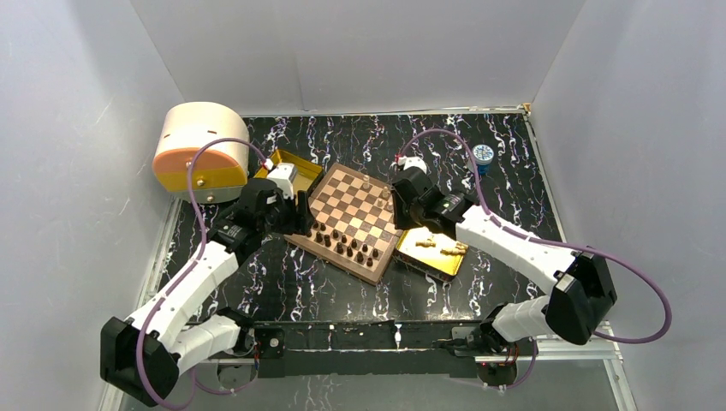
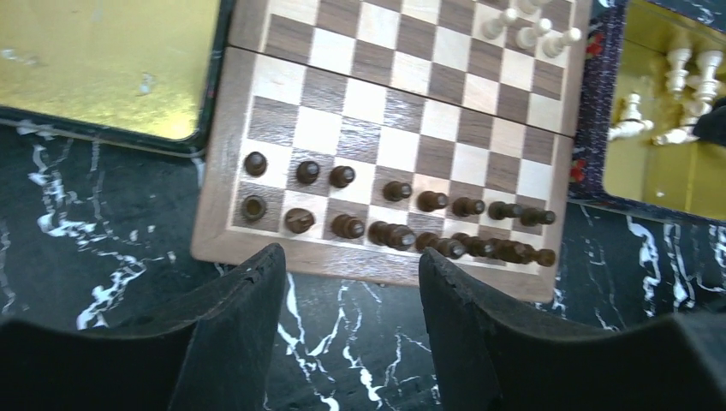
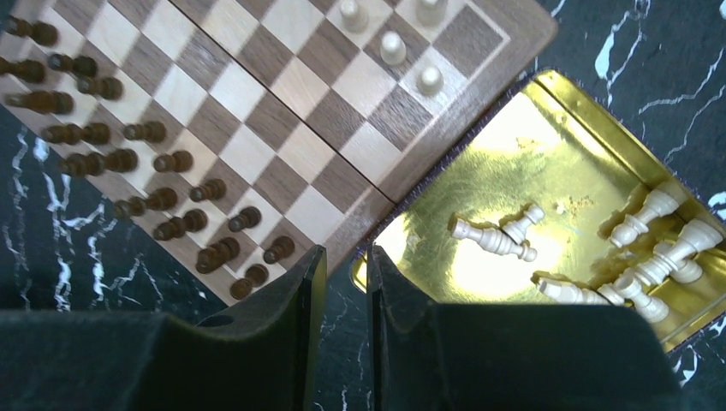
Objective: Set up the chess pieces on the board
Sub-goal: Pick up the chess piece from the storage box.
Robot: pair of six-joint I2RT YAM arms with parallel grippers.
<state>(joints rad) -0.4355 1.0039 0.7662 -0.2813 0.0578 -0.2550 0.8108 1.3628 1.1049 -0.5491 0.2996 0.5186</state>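
Observation:
The board point(image 1: 342, 193) lies at an angle mid-table. Two rows of dark brown chess pieces point(image 1: 347, 244) fill its near edge point(image 2: 428, 202) point(image 3: 128, 158). A few light pieces point(image 3: 392, 48) stand near its far corner point(image 2: 531, 30). More light pieces point(image 3: 496, 238) lie in a gold tray point(image 3: 599, 111) to the board's right point(image 1: 441, 248). My left gripper point(image 1: 300, 216) hovers over the black table just off the board's near-left rim, open and empty point(image 2: 351, 257). My right gripper point(image 1: 399, 214) hangs over the gap between board and tray, its jaws a narrow slit apart and empty point(image 3: 344, 255).
A second gold tray point(image 1: 291, 163) sits at the board's left corner and looks empty point(image 2: 103, 60). A round peach and cream container point(image 1: 199, 150) stands at the back left. A small blue object point(image 1: 483, 156) sits at the back right. White walls enclose the table.

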